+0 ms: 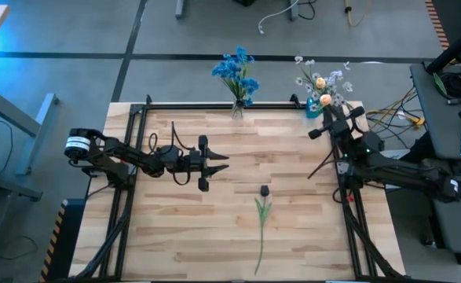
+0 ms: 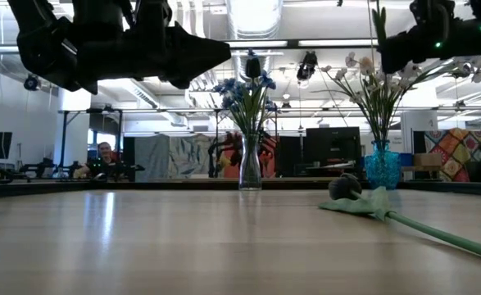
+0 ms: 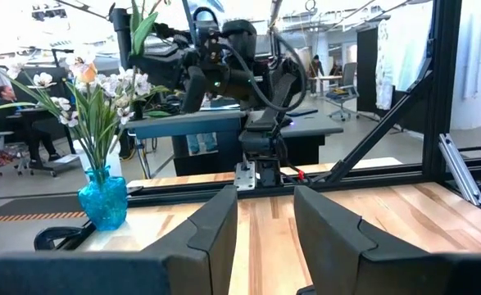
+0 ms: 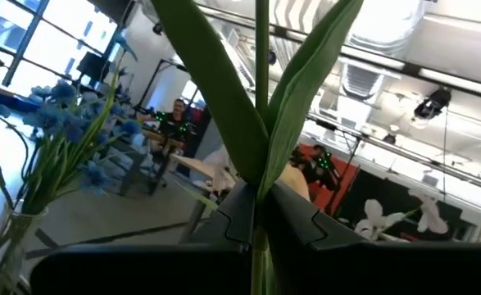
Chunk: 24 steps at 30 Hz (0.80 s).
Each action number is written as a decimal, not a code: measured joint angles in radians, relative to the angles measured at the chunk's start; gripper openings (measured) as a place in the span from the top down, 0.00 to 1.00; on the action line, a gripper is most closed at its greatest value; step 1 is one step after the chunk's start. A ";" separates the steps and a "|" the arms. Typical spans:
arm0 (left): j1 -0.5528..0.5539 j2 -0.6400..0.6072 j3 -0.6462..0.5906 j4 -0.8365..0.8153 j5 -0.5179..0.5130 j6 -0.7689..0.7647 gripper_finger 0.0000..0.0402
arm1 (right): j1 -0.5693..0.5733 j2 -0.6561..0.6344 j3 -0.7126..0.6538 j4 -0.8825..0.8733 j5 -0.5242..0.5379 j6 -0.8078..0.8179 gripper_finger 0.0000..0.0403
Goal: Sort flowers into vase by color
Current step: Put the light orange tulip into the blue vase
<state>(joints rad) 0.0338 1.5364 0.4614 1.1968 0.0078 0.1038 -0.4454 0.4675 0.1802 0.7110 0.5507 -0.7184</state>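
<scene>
One green-stemmed flower with a dark head [image 1: 264, 191] lies flat on the table's middle, its stem [image 2: 437, 233] running toward the near edge. A clear vase of blue flowers [image 1: 237, 79] and a blue vase of white and orange flowers [image 1: 318, 85] stand at the far edge. My right gripper [image 4: 256, 209] hovers by the blue vase, raised, shut on another leafy flower [image 3: 142, 24]. My left gripper [image 3: 265, 217] is open, above the table's left middle [image 1: 217, 163], holding nothing. My right gripper pinches the flower's stem [image 4: 260, 246] between its two fingers, just below where the two long leaves [image 4: 224, 98] branch off. The fingers lie across the stem. The flower is lifted clear of the table and stands upright, leaves and head above the fingers.
Black frame rails [image 1: 136, 157] run along the table's left, right and far sides. The two vases [image 2: 250, 164] [image 2: 381, 164] stand close to the far rail. Bare wood [image 1: 175, 228] spreads around the lying flower. A person sits in the room beyond [image 2: 103, 156].
</scene>
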 joint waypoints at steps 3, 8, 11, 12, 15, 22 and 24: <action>0.000 0.000 0.000 0.000 0.000 0.010 0.73 | -0.046 0.023 0.000 0.012 -0.050 0.040 0.97; 0.000 0.000 0.000 0.000 0.000 0.010 0.73 | -0.118 0.068 0.000 0.028 -0.084 0.072 0.97; 0.000 0.000 0.000 0.000 0.000 0.011 0.73 | -0.151 0.097 0.000 0.060 -0.086 0.072 0.97; 0.000 0.000 0.000 0.000 0.000 0.011 0.73 | -0.160 0.104 0.000 0.074 -0.092 0.072 0.97; 0.000 0.000 0.000 0.000 0.000 0.011 0.73 | -0.183 0.131 0.000 0.110 -0.118 0.074 0.97; 0.000 0.000 0.000 0.000 0.000 0.011 0.73 | -0.239 0.205 0.000 0.149 -0.140 0.101 0.97; 0.000 0.000 0.000 0.000 0.000 0.012 0.73 | -0.254 0.229 0.000 0.170 -0.141 0.104 0.97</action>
<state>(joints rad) 0.0338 1.5360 0.4614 1.1965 0.0082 0.1154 -0.6994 0.6961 0.1802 0.8807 0.4100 -0.6146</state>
